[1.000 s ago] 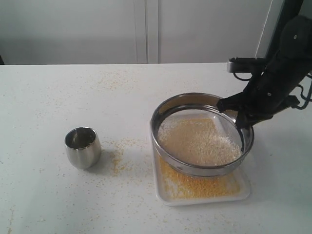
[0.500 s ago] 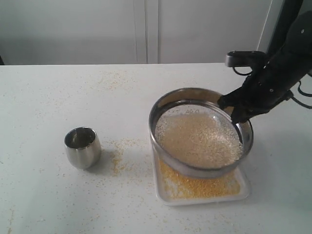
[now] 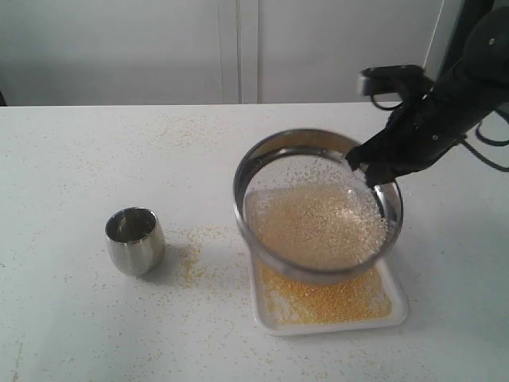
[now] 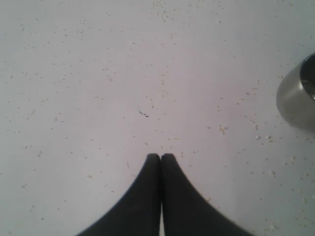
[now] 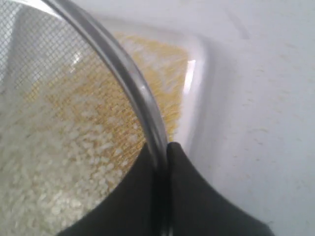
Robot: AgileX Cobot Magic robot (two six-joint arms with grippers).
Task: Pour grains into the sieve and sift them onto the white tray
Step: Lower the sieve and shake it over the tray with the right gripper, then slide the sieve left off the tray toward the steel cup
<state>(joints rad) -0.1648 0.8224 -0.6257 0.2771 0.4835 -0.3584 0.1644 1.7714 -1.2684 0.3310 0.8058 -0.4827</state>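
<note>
The right gripper [image 5: 160, 150] was clamped on the rim of the sieve [image 3: 318, 274], with one finger inside the steel ring and one outside. The sieve was held clear above the white tray [image 3: 399, 309], and the tray's far part was covered by it. Pale whitish grains [image 3: 314, 227] were spread over the mesh. A layer of golden-yellow meal [image 3: 322, 298] was seen on the tray beneath. The tray was set on the worktop [image 3: 79, 159], which was speckled with loose granules, thickest between the tray and a small steel cup [image 3: 135, 240]. The cup was stood upright, well apart from the tray. The left gripper [image 4: 160, 157] was seen with its fingers pressed together and nothing between them, over the speckled worktop, the cup lying near it.
</note>
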